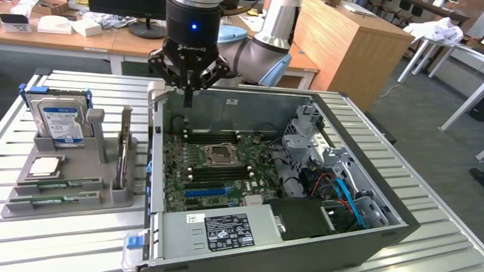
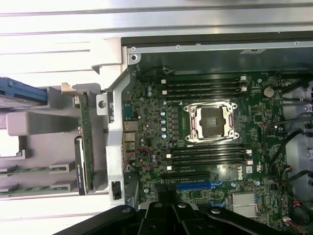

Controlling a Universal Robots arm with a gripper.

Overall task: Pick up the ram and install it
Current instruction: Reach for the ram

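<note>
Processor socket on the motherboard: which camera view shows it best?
The wrist view. It looks straight down on the processor socket, so its whole metal frame and dark centre show, with black slots on both sides. The exterior view shows the same socket at a slant, inside the open computer case.

The arm [image 1: 268, 34] runs out past the exterior view's edge; the power supply label [image 1: 229, 231] is unreadable.
</note>
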